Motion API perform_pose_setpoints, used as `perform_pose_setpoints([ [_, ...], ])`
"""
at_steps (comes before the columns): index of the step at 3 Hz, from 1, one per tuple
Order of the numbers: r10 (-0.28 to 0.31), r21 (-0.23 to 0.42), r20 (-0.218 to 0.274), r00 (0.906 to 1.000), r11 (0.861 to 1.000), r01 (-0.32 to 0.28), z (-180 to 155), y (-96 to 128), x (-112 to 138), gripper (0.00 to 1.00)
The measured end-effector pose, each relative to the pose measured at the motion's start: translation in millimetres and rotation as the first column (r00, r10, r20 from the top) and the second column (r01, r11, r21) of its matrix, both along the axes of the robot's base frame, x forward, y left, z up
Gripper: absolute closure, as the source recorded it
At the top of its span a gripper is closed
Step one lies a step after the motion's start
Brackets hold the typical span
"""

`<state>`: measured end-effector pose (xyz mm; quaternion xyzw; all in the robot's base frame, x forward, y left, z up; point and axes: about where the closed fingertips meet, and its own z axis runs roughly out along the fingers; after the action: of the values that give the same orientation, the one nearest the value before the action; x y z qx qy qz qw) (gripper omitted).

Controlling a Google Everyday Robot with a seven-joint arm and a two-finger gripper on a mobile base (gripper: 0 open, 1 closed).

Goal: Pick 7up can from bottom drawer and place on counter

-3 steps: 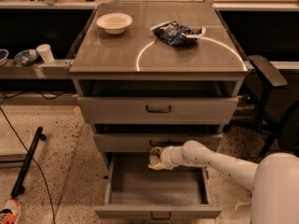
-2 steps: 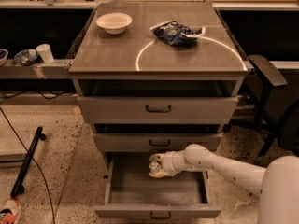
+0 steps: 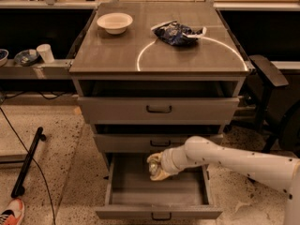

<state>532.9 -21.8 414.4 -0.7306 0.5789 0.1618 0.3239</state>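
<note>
Far left, on a low side shelf: a white cup. On the floor below it, the black foot of a stand.

Next, the desk: a white bowl at the back left, then a thin white circle marked over the right half, with a dark blue snack bag lying across its far edge. No can up there yet.

Under the desk, three drawers stacked: top drawer and middle drawer shut or nearly so, bottom drawer pulled out toward the camera.

Inside that one, near the back and about mid-width: the claw, pointing leftward off a white arm coming in low from the right. At its tip, a pale glinting shape, taken to be the 7up can. Held at the claw's left end, tucked just below the middle drawer's front. Long axis not readable; upright or tipped cannot be told. Claw's state: closed on the can.

Judged as the lifting step, with placing not yet done. Now held, calls for drawing forward, out from under the middle drawer, before rising further; going straight up would risk knocking that front. Then up past both upper drawers to the desk, best set down on a bare patch away from bowl and bag.
</note>
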Motion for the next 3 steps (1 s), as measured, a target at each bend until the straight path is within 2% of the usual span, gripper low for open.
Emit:
perform_pose_setpoints([
  [1,0.027,-0.024,0.052,0.9983,0.999,-0.026,71.4,5.1,12.4,1.0],
  [2,0.032,-0.034,0.068,0.9972,0.999,-0.03,82.1,4.0,15.2,1.0],
  [3,0.056,-0.05,0.056,0.9969,0.997,-0.053,82.8,6.0,15.3,1.0],
])
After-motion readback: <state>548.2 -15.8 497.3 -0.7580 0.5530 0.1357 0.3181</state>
